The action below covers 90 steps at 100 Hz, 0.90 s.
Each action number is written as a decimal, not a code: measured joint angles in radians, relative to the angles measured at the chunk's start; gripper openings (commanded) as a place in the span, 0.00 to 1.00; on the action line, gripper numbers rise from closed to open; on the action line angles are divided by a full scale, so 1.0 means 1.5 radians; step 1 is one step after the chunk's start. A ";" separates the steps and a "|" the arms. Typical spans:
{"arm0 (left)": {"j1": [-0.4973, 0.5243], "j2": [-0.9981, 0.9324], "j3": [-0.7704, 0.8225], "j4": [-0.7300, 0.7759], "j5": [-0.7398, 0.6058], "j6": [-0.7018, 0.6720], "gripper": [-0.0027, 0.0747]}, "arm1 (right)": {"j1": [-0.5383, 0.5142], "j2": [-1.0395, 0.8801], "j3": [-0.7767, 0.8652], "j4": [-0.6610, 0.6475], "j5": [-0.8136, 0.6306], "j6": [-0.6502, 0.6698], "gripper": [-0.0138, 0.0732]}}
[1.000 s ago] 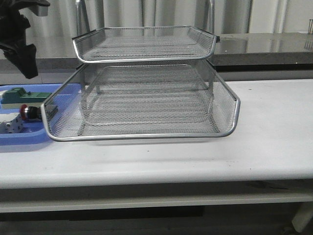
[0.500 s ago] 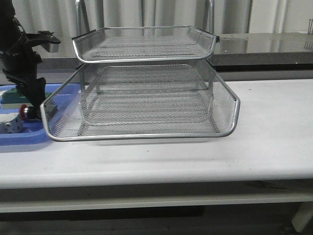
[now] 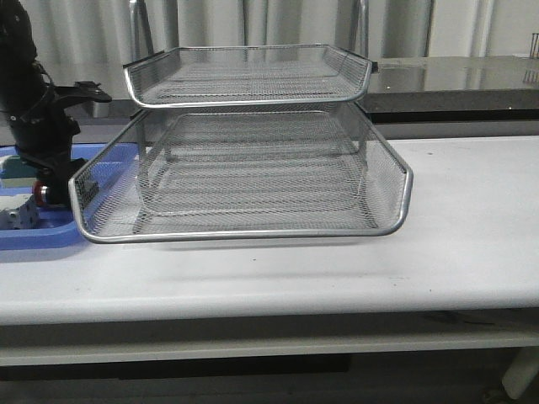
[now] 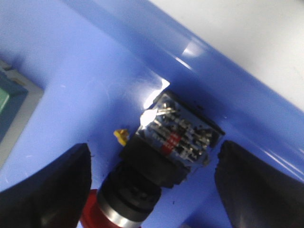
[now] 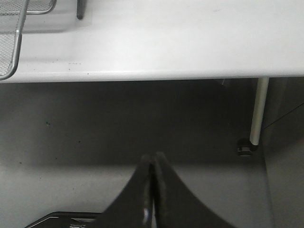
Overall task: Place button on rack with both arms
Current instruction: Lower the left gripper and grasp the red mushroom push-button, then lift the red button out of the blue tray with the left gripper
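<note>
the left gripper (image 4: 152, 190) is spread wide over the blue tray (image 4: 85, 80) at the desk's left edge, its 2 fingers (image 4: 47, 190) on either side of the button (image 4: 156, 161) without touching it. the button lies on its side on the tray floor close to the tray's rim, just left of the rack (image 3: 244, 168). the right gripper (image 5: 152, 199) is clenched with nothing in it, off the desk's front edge and over the floor.
</note>
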 measured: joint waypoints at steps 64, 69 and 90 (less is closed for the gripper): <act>0.000 0.014 -0.004 -0.012 -0.012 0.012 0.62 | 0.000 0.000 0.000 0.000 0.000 0.000 0.08; 0.000 0.015 -0.004 -0.014 -0.010 0.012 0.55 | 0.000 0.000 0.000 0.000 0.000 0.000 0.08; 0.000 0.016 -0.004 -0.019 -0.016 0.014 0.18 | 0.000 0.000 0.000 0.000 0.000 0.000 0.08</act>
